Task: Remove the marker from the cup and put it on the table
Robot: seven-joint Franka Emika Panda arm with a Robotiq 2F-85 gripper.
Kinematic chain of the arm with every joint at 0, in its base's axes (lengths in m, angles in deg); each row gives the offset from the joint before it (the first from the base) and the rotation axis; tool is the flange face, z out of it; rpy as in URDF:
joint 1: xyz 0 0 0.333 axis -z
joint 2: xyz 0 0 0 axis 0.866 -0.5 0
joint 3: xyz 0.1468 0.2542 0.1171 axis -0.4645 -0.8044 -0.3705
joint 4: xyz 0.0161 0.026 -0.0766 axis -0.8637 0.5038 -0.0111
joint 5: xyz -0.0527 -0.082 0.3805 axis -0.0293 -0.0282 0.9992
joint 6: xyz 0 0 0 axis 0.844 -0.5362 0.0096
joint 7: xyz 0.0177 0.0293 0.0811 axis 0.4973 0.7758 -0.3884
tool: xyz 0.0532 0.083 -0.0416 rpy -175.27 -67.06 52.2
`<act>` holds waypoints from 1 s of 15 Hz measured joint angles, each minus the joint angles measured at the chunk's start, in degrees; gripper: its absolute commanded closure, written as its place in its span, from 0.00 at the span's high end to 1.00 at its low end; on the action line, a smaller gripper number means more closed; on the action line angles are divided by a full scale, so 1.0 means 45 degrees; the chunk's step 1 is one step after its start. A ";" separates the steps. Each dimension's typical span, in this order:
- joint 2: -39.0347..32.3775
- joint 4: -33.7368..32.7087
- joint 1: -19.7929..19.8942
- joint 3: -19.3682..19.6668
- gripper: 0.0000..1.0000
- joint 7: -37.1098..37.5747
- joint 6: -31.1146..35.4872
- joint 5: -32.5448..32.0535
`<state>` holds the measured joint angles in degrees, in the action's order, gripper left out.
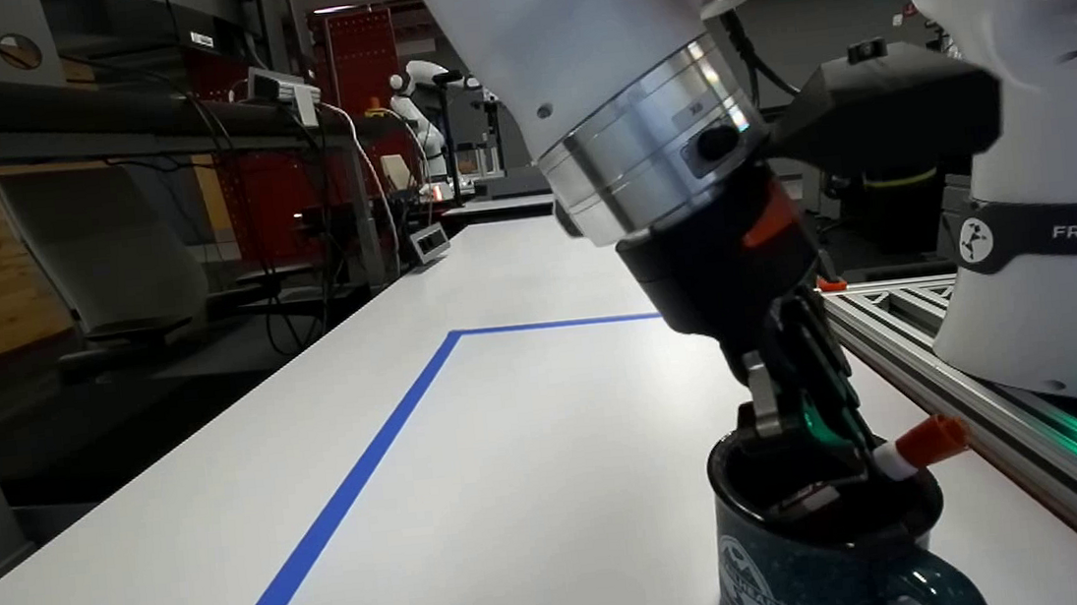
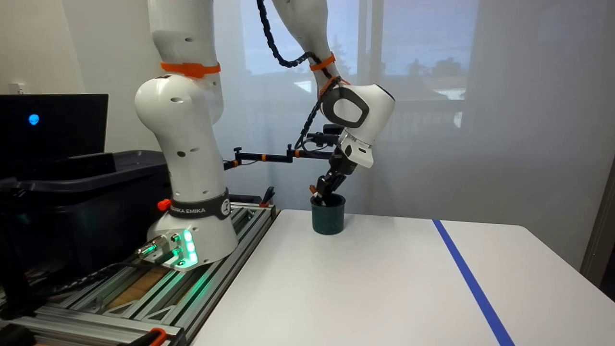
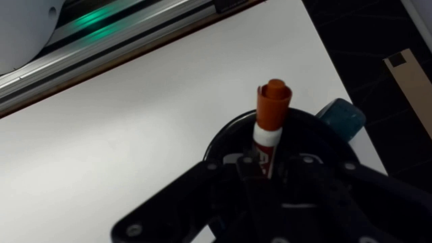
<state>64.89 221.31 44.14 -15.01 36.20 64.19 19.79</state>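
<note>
A pale translucent window shade [image 2: 528,120] filled the bg in an exterior view. Next biggest: 1 long white tabletop [image 2: 375,283], w/ blue tape [image 1: 359,488] on it, 2 runs meeting at a corner in an exterior view. My Franka Emika arm [image 2: 185,129] bent out over it from alu. rails [image 1: 1016,439] along 1 edge. Others around, all well apart from the work: 1 black plastic bin [image 2: 96,216], at least 1 grey chair [image 1: 104,255], 1 more white robot arm [image 1: 429,135] in the bg, 1 black screen [image 2: 62,129] w/ a blue alien-head logo [image 2: 33,119].

My gripper [image 3: 278,162], tilted, reached tip-first into 1 mug [image 1: 811,563], dark teal, upright near a tabletop edge. The 2 fingers [image 3: 249,170] stood fairly narrow, 1 marker [image 3: 268,135] running btwn them; tips were lost in the dark inside, so I couldn't tell if the pads had hold of it. Mug wall & rim ringed my fingers, boxing them in; its 1 handle [image 3: 343,119] stuck out sideways, away from the marker's line.

Marker was in the mug, slanted: long axis ran from down inside, up & out over the rim. Orange-red cap [image 3: 272,114] end was up, leaning toward the rails; then white collar, then dark-red barrel, its lower part hidden behind my finger.
</note>
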 measured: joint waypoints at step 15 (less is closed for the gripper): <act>0.3874 -0.0141 0.0461 -0.0081 0.05 0.4001 -0.4145 -0.2244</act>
<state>82.33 220.68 46.22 -15.37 54.21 45.53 9.69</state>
